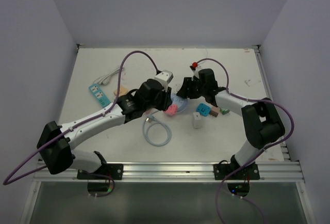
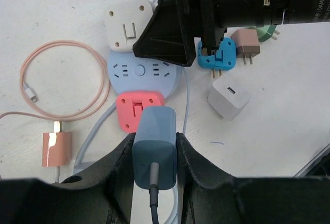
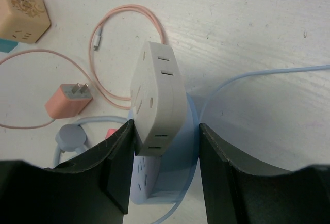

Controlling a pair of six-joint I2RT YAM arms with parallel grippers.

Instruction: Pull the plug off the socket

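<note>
My left gripper (image 2: pixel 154 139) is shut on a blue plug (image 2: pixel 154 157) with a grey cable, held well above the round light-blue socket (image 2: pixel 140 72). Its prongs are out of the socket. A pink adapter (image 2: pixel 135 105) and a white adapter (image 2: pixel 126 22) sit on the socket. My right gripper (image 3: pixel 165 131) straddles the socket (image 3: pixel 175 182) and the white adapter (image 3: pixel 157 100), its left finger against the adapter. In the top view both grippers, left (image 1: pixel 166 97) and right (image 1: pixel 184 91), meet at the socket (image 1: pixel 180 102) mid-table.
A teal power strip (image 1: pixel 99 94) lies at the left. A white cube charger (image 2: pixel 228 96), a blue adapter (image 2: pixel 216 56) and a brown plug (image 2: pixel 246 43) lie right of the socket. A pink charger (image 2: pixel 56 149) with a coiled pink cable (image 2: pixel 64 79) lies left.
</note>
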